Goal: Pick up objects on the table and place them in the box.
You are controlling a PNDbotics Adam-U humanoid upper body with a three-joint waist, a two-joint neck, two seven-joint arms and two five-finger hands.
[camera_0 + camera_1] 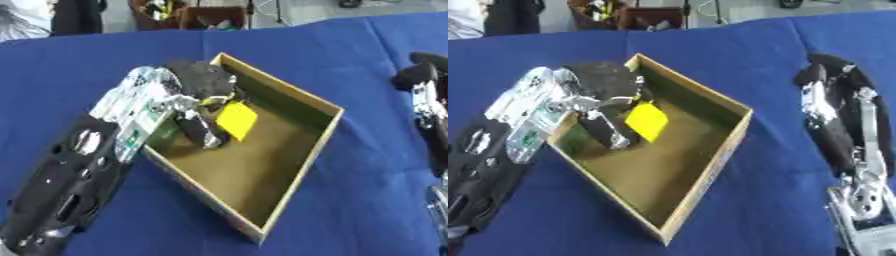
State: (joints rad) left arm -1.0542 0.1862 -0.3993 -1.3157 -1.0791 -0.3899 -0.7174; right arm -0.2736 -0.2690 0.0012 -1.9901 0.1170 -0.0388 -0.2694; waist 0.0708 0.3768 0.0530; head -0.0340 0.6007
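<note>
The left hand (197,95) reaches over the box (302,150), fingers pinching a yellow piece (236,120) just above its floor, apparently for release. The right hand (833,107) hovers uncurled beside the box, above the blue counter (367,60).

Bright, even light with soft shadows; both views are blurred throughout, with glare on the silver arm joints.

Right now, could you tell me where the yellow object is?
The yellow object is inside the box, near its far left corner, held at the fingers of the left hand.
</note>
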